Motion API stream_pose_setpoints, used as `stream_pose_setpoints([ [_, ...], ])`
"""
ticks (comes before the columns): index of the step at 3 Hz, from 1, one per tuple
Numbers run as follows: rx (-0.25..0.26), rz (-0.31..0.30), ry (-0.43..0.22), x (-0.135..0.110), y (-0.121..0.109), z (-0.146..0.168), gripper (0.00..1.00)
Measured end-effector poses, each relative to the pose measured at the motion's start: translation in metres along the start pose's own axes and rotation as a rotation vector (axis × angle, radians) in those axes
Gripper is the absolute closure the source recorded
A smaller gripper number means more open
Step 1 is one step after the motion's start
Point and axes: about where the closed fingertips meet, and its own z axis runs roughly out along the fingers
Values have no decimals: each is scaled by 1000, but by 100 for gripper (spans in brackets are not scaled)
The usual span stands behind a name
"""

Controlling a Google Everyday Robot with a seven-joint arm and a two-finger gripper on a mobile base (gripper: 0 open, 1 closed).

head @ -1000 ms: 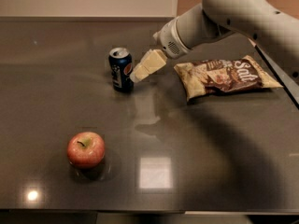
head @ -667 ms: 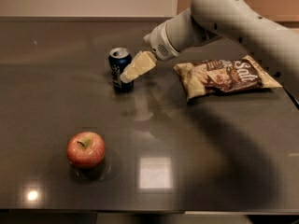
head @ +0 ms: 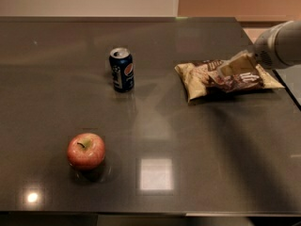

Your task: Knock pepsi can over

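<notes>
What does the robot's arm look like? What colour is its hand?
The arm is a fat, smooth, rounded tube, pale grey-white, with a darker speckled patch near its wrist end. No cables or writing show. Its gripper, at the right over the chip bag, is a cream-coloured wedge.

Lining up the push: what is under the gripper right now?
The chip bag, lying on the table. The gripper hides part of the bag's print. The pepsi can stands upright, well clear.

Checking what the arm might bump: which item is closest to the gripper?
The chip bag; the gripper is over it, far from the pepsi can and apple.
</notes>
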Motion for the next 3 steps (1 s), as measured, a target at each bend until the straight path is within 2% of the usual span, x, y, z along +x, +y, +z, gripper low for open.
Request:
stream_pose_setpoints([
  [1, 145, 15, 11, 19, -34, -38, 39],
  [2, 144, 14, 9, 18, -33, -40, 37],
  [3, 146, 12, 7, 17, -33, -41, 15],
])
